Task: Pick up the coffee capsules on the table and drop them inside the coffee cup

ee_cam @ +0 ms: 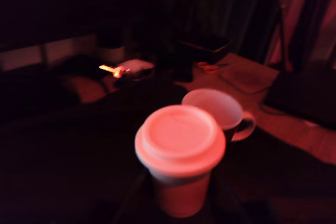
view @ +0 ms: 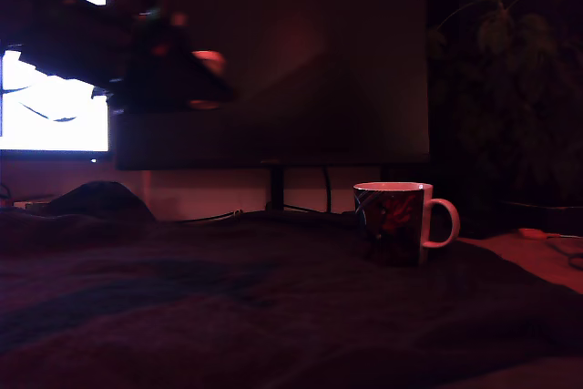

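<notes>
One mug stands on the dark cloth-covered table in the exterior view, handle toward that view's right, bare cloth all round it; the gripper hangs high, well apart from it toward that view's left, clasping a pale capsule. Seen from the wrist, the capsule fills the foreground between the jaws, the mug just beyond its rim.

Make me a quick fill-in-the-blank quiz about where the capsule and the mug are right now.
1. The hand holds one coffee capsule in the air, ____ the table.
2. In the exterior view, the coffee cup has its handle on that view's ____ side.
3. The coffee cup stands ____ on the dark cloth, not tipped over.

Missing words: above; right; upright.
</notes>
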Tool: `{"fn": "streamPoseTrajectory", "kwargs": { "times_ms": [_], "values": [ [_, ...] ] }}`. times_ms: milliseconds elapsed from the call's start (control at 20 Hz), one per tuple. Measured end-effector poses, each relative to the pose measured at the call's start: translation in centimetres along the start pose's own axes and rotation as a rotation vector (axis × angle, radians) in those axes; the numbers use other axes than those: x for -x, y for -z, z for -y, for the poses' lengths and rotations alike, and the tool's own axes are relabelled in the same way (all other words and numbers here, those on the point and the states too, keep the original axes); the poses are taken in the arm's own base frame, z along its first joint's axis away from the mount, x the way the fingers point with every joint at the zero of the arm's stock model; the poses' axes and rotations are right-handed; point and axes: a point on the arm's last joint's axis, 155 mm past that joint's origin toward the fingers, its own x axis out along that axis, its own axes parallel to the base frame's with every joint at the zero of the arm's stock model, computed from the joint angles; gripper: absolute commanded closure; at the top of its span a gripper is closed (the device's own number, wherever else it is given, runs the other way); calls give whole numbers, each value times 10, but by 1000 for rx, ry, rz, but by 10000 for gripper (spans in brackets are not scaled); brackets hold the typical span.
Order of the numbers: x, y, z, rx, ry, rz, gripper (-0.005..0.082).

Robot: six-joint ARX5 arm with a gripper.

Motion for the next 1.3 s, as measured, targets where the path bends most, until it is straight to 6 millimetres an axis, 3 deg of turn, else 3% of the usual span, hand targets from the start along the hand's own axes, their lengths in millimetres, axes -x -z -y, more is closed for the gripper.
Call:
{"fn": "streamPoseTrajectory", "kwargs": {
  "times_ms": [750,1300],
  "values": [
    [-48,5,20,19,66,-119,624],
    [-70,-11,17,13,65,-184,624]
  ]
}}
